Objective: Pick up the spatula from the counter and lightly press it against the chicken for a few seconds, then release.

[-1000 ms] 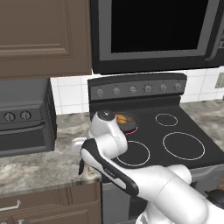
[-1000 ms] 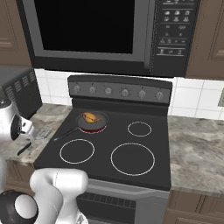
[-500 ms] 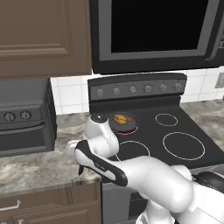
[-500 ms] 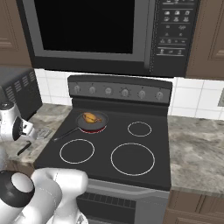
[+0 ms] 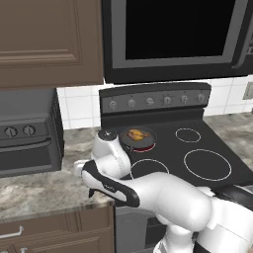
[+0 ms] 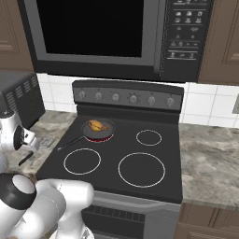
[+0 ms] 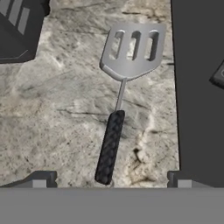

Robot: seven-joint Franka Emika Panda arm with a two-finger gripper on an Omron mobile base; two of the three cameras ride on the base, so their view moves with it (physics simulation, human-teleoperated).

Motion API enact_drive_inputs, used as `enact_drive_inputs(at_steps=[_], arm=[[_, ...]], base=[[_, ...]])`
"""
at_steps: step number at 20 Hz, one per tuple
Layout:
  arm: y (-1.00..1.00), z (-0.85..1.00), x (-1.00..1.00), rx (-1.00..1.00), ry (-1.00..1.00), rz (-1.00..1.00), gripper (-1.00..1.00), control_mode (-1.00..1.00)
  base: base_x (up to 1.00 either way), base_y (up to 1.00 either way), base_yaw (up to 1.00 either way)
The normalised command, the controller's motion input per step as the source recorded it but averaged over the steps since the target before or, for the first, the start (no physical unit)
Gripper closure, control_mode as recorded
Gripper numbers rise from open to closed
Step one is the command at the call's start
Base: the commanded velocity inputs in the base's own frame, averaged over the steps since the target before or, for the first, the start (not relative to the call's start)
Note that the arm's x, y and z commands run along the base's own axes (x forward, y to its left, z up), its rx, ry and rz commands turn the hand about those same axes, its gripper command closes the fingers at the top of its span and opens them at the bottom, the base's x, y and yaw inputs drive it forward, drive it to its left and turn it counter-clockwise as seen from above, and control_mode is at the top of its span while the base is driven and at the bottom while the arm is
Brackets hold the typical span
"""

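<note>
The spatula [image 7: 118,105] lies flat on the speckled stone counter [image 7: 57,118], with its slotted silver blade [image 7: 133,50] at the far end and its black handle [image 7: 110,146] at the near end. My gripper [image 7: 111,183] hangs open above the handle's end, one fingertip [image 7: 41,179] on each side and nothing between them. In the right base view my gripper [image 6: 27,153] hovers over the counter left of the stove, and the spatula's blade [image 6: 46,142] shows just beyond it. The chicken [image 6: 95,125] [image 5: 137,134] sits in a small black pan [image 6: 99,129] on the glowing back-left burner.
The black stove top [image 7: 197,87] borders the spatula on one side, and the pan's handle [image 6: 70,142] reaches toward the counter. A dark toaster oven [image 5: 24,133] stands at the counter's back left. A microwave [image 6: 116,32] hangs above the stove.
My arm has shifted slightly left and down over the counter. The gripper has stayed open. The spatula, pan and chicken have not moved.
</note>
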Motion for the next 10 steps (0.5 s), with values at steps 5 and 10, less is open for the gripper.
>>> enact_drive_inputs(at_steps=[5, 10], arm=[[0.00, -0.16, 0.00, 0.00, 0.01, -0.03, -1.00, -1.00], [0.00, -0.17, 0.00, 0.00, 0.02, -0.03, -1.00, -1.00]], base=[[0.00, 0.00, 0.00], [0.00, 0.00, 0.00]])
